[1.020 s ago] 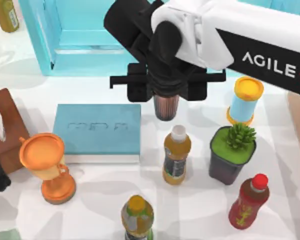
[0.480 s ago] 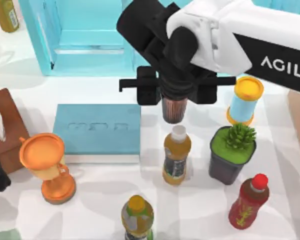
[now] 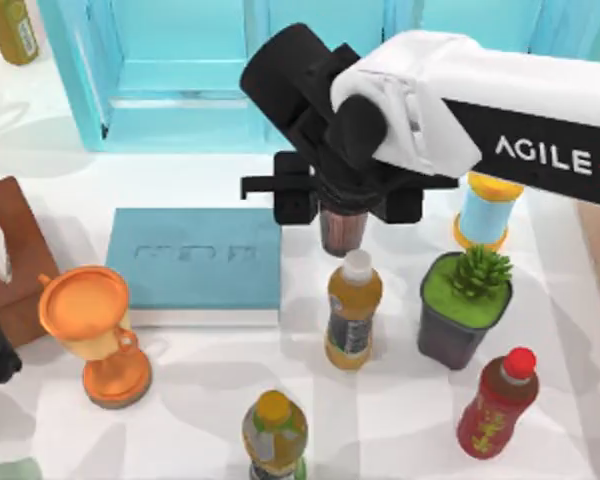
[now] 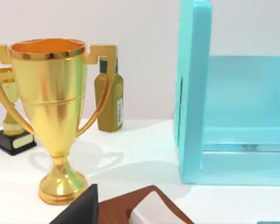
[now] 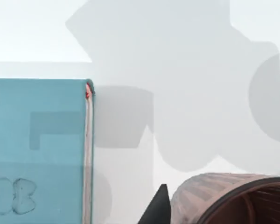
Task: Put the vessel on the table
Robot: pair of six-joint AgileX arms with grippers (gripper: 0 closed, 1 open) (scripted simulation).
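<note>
While the right gripper (image 3: 342, 205) pinches it, the small brown-grey ribbed metallic cup (image 3: 341, 230) hangs above the white table (image 3: 400, 420).
It sits just beside the flat light-blue book (image 3: 195, 258), behind the yellow juice bottle (image 3: 353, 310).

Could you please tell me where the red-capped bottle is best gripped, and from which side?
Probably the bottle round its body, from the table's right: it stands upright, the plant pot crowds its left. The right tool, behind, holds the cup.

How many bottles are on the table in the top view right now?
4. One yellow juice bottle just below the held vessel, one at the bottom edge, a red bottle at bottom right, and an olive bottle at top left. The arm may hide others.
</note>
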